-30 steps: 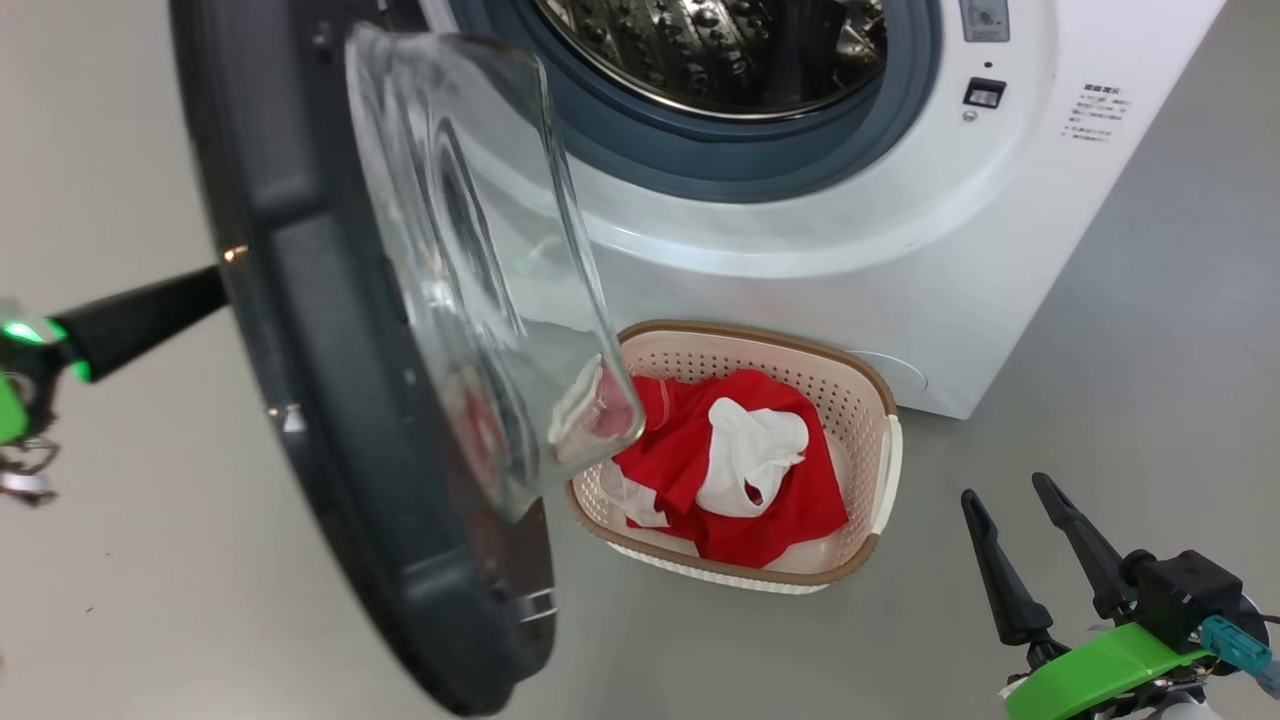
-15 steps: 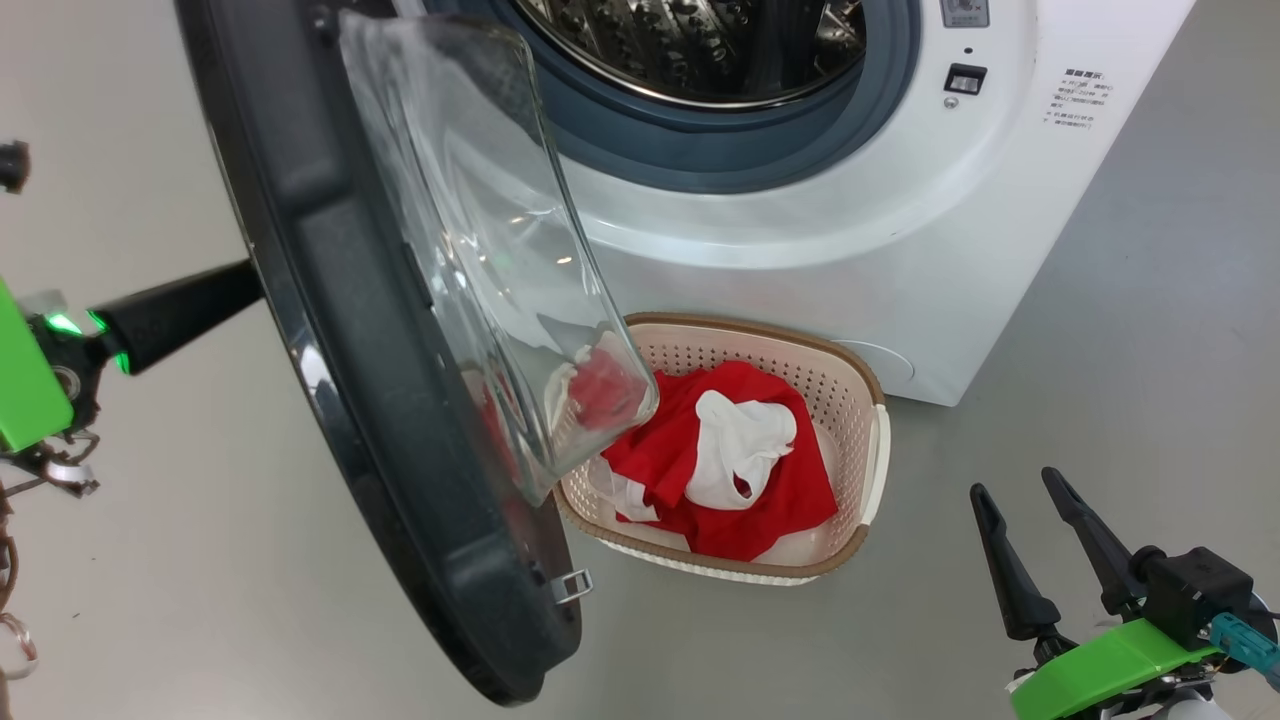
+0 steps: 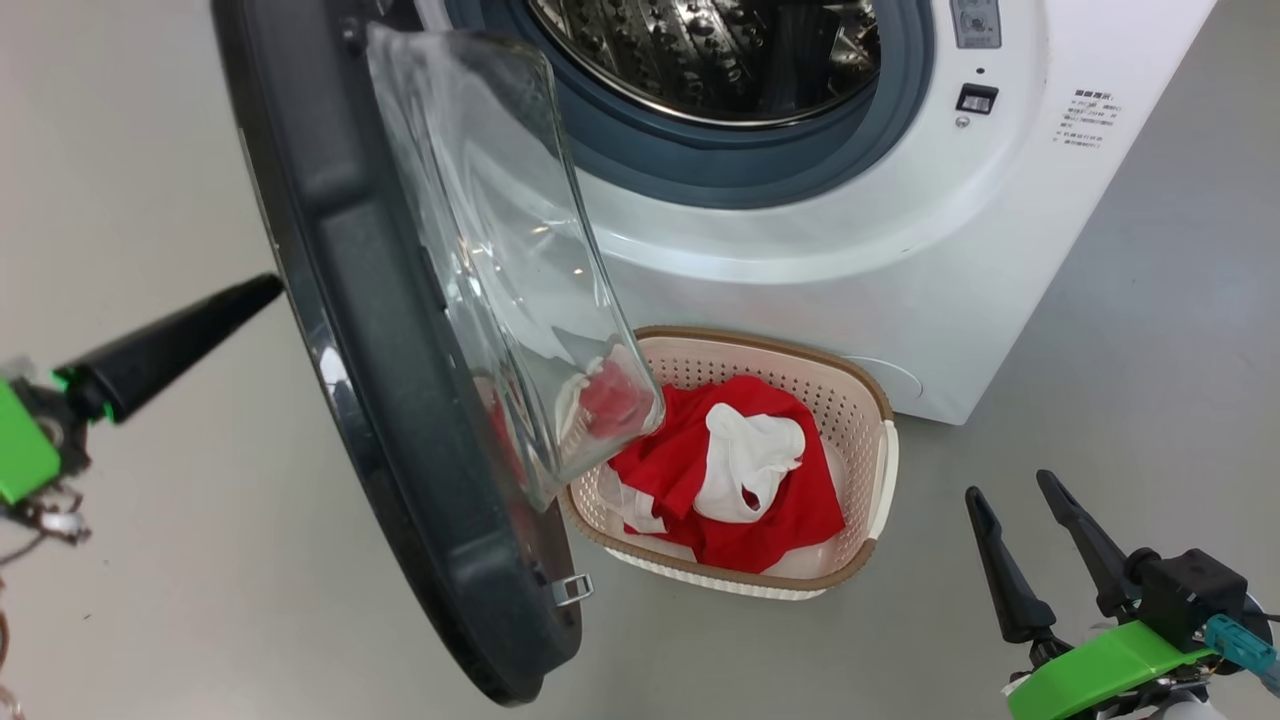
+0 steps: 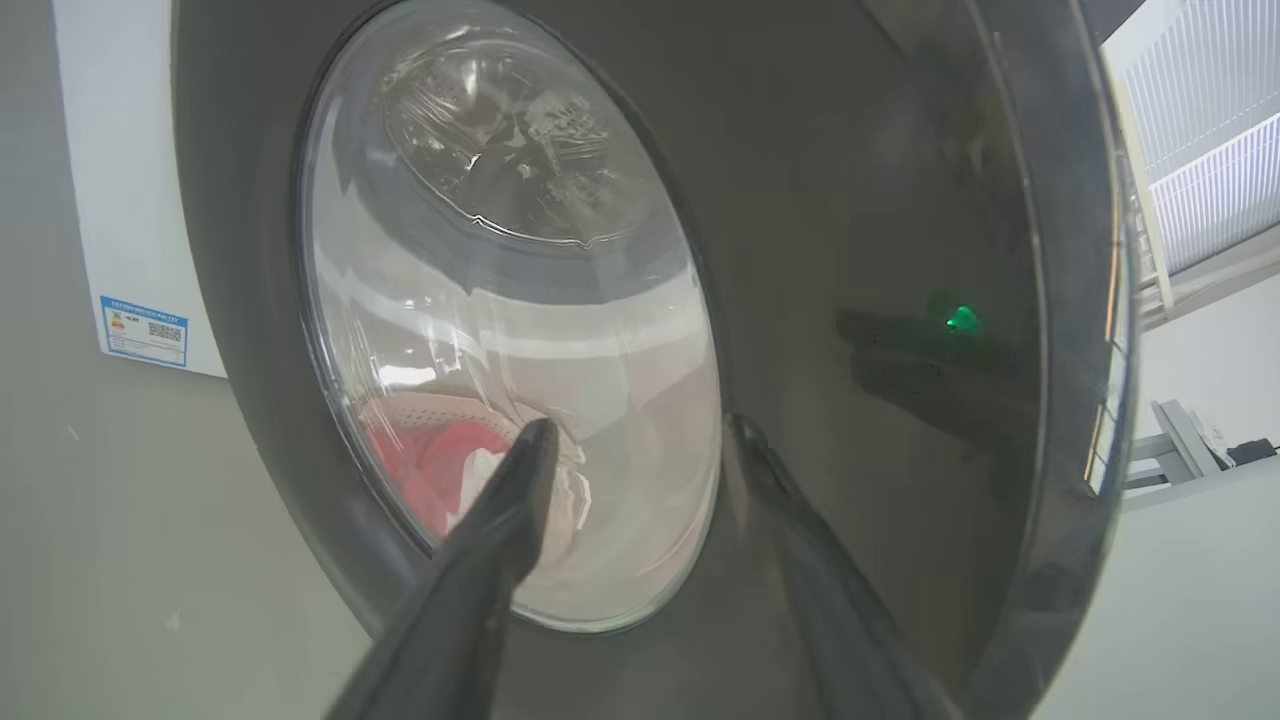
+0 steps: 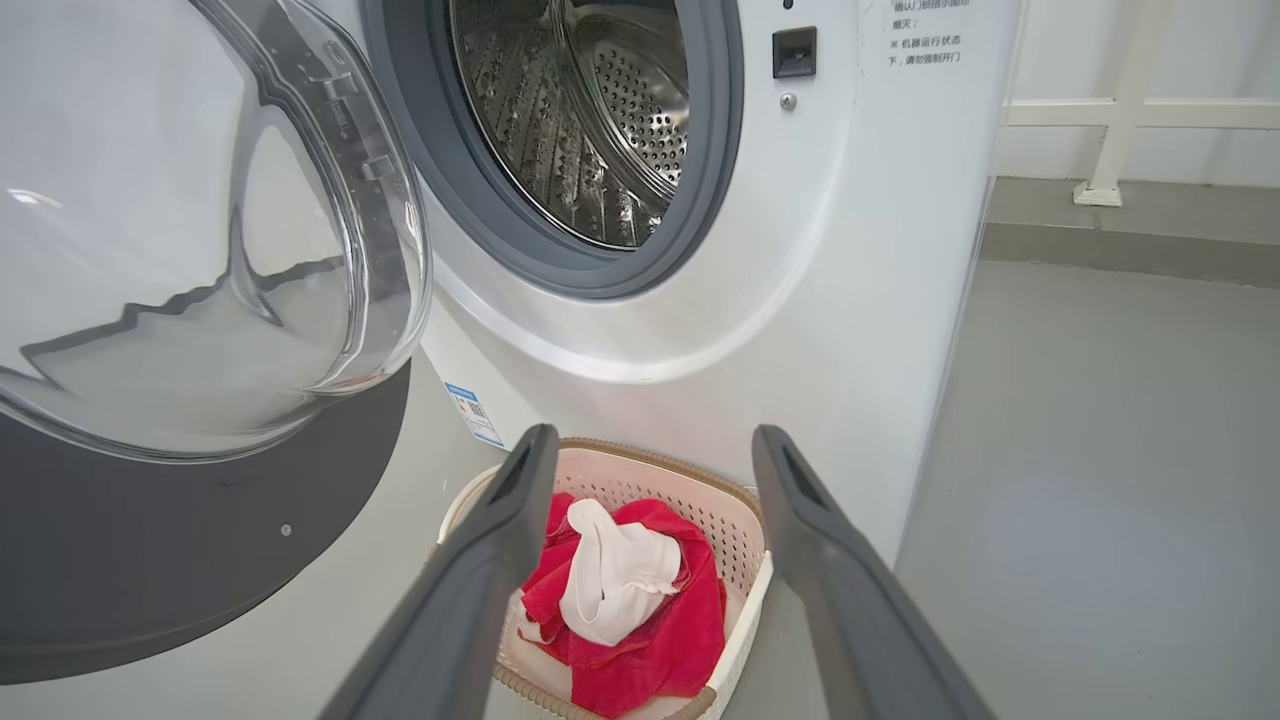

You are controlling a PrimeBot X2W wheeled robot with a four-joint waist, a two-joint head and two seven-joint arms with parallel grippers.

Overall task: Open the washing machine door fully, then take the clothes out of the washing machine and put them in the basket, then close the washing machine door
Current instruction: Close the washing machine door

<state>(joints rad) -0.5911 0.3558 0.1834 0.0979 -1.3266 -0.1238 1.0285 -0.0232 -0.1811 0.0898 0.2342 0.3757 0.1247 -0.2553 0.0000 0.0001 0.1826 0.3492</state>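
The washing machine [image 3: 850,250] stands with its door [image 3: 380,350] swung partway out, the glass bowl [image 3: 500,250] facing the steel drum [image 3: 720,50], where no cloth shows. My left gripper [image 3: 265,290] is open behind the door, its fingertips [image 4: 535,445] right at the door's glossy outer face [image 4: 850,200]; whether they touch it I cannot tell. The red and white clothes [image 3: 740,470] lie in the basket [image 3: 760,340] on the floor before the machine. My right gripper [image 3: 1008,487] hangs open and empty, right of the basket [image 5: 720,520] and pointing towards the clothes [image 5: 620,590].
A grey floor [image 3: 1150,350] surrounds the machine. A blue label sticker [image 5: 470,410] sits on the machine's lower front. A white rail and wall [image 5: 1130,110] run behind on the right. The door's lower rim [image 3: 520,640] hangs close to the basket's left side.
The door has swung a little to the right, towards the machine, with the left finger following its outer face. The head view has shifted slightly. The right gripper has barely moved.
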